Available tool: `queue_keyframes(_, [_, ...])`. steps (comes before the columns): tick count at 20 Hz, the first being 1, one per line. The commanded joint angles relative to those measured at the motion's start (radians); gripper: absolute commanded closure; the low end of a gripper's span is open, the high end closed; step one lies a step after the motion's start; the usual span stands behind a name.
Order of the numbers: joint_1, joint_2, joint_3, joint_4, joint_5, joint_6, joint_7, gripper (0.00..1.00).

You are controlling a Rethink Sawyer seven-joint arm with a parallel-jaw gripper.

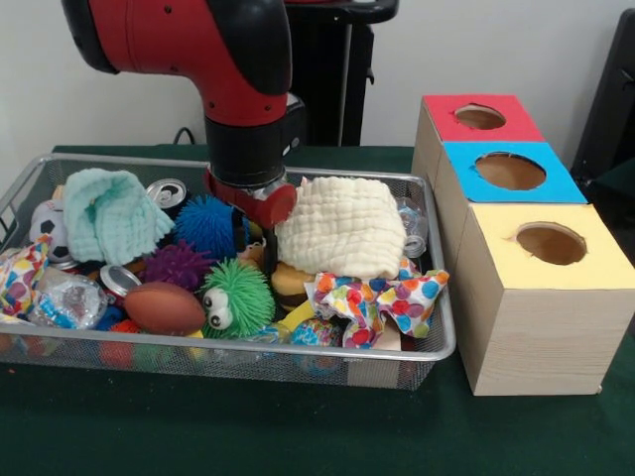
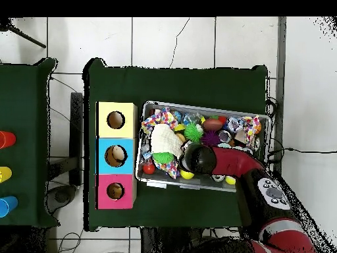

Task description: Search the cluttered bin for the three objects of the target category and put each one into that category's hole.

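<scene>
The wire bin (image 1: 437,342) sits on the green table (image 1: 298,436), filling most of its left and middle in the front view, with the three boxes lined up just beside its right end.

Going left to right inside it: a soccer ball (image 1: 45,226) and a crumpled spotted wrapper (image 1: 20,278) at the left end, then a mint green cloth (image 1: 114,213) with a drink can (image 1: 166,190) behind it. Next come a brown toy football (image 1: 164,307), a purple spiky ball (image 1: 177,265), a blue spiky ball (image 1: 206,224) and a green spiky ball with eyes (image 1: 236,296). The gripper (image 1: 260,210) hangs low over the middle of the bin, right between the blue ball and a cream cloth (image 1: 340,226). Its fingers are spread apart, but their tips are hidden among the toys, so I cannot tell whether they hold anything. Past the cloth lies a polka-dot wrapper (image 1: 382,297).

Right of the bin stand the yellow box (image 1: 541,327) nearest, the blue box (image 1: 511,174), then the red box (image 1: 476,119), each with a round hole on top.

The step in hand looks like picking from the pile. Doing it well likely means closing on one item only, lifting straight up so the cloths do not snag, and clearing the rim before swinging toward a hole.
</scene>
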Motion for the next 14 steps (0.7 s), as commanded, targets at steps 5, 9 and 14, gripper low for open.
queue_keyframes(5, [0.049,0.168,0.007,-0.107,-0.087,-0.073,-0.028,0.0])
queue_keyframes(9, [0.07,0.181,-0.018,-0.118,-0.085,-0.076,0.0,0.0])
queue_keyframes(14, [0.065,0.194,-0.022,-0.126,-0.077,-0.069,-0.008,0.0])
